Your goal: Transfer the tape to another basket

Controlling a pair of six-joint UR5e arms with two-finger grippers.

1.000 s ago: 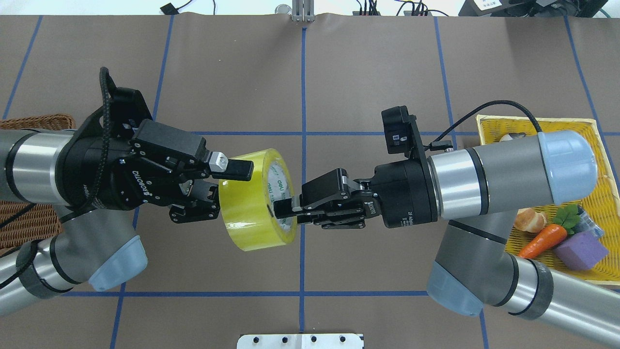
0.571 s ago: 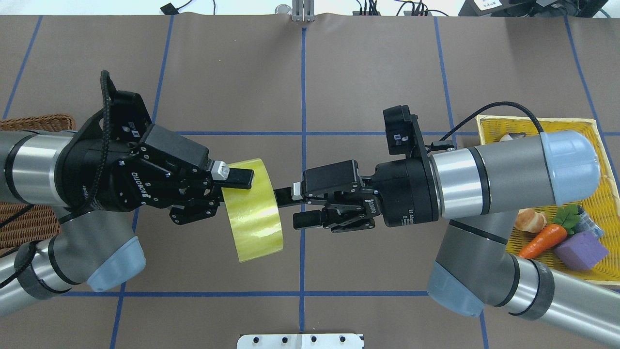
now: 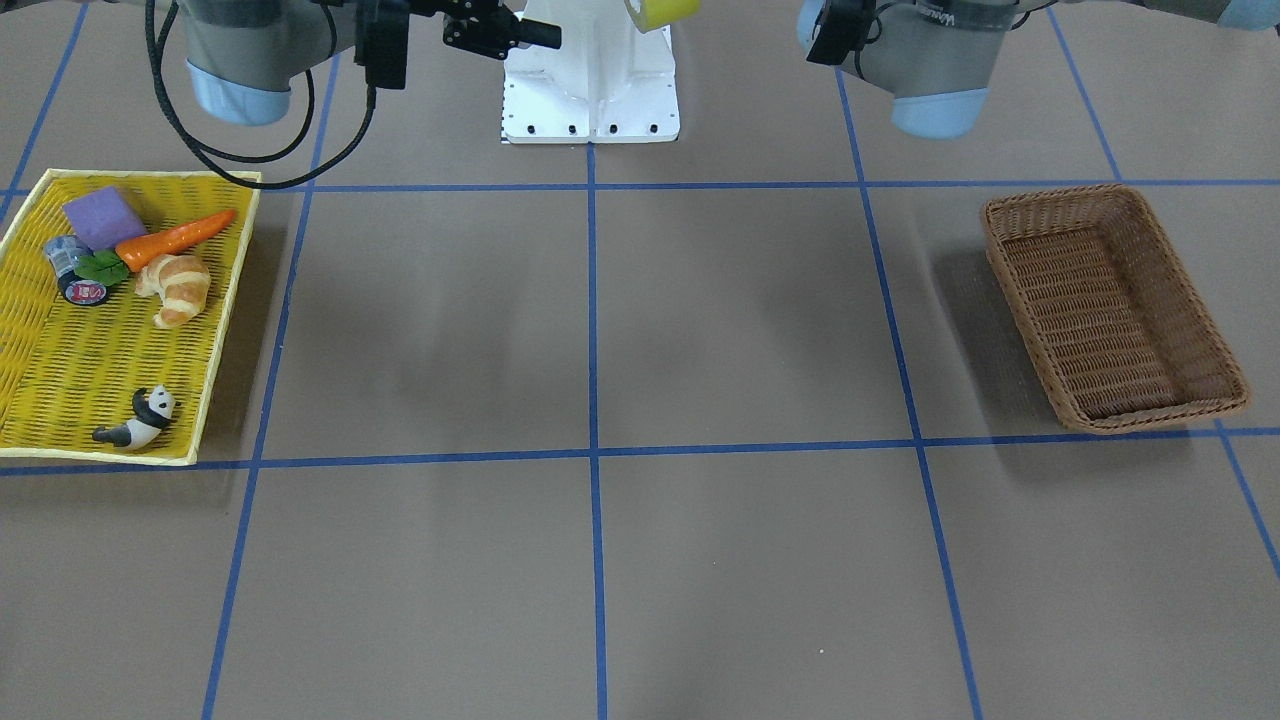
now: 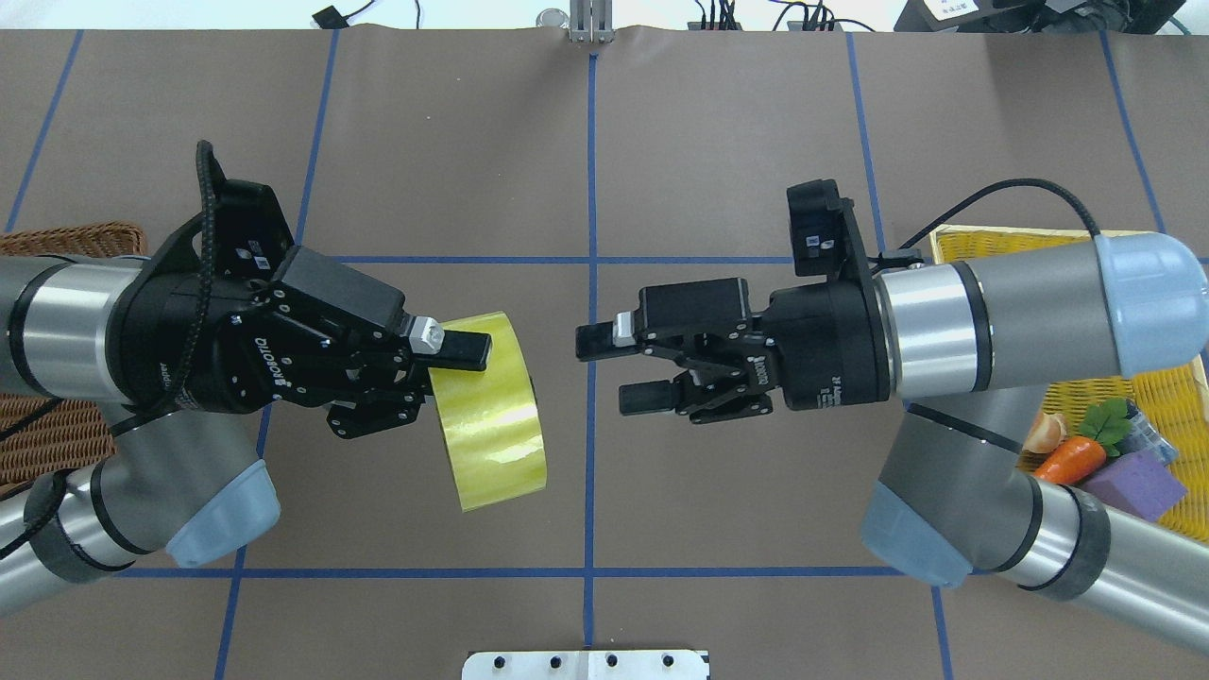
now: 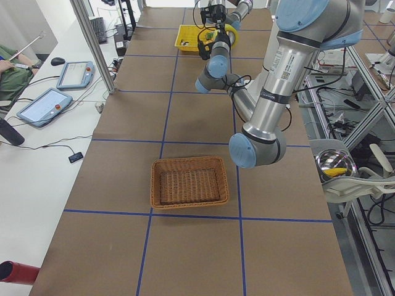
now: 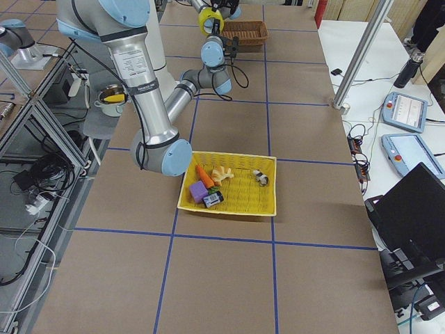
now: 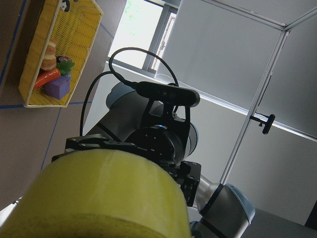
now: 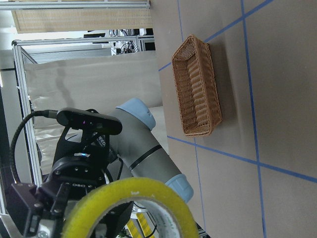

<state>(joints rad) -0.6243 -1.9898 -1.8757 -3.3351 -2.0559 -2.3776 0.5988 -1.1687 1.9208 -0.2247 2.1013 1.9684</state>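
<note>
The yellow tape (image 4: 491, 416) hangs in the air over the table's middle, and my left gripper (image 4: 453, 380) is shut on its wall. The roll fills the bottom of the left wrist view (image 7: 109, 198) and shows in the right wrist view (image 8: 129, 203). My right gripper (image 4: 602, 370) is open and empty, a short way right of the tape. The brown wicker basket (image 3: 1060, 192) stands empty on the robot's left side, partly under my left arm in the overhead view (image 4: 66, 234).
A flat yellow woven tray (image 3: 60, 380) on the robot's right side holds a carrot (image 3: 175, 238), a croissant (image 3: 180, 288), a purple block (image 3: 100, 215), a small dark roll (image 3: 80, 285) and a panda figure (image 3: 140, 420). Blue tape lines grid the brown table.
My right gripper let go of the tape, opened and drew back to the right. The tape stays in my left gripper and has turned edge-on to the overhead camera.
</note>
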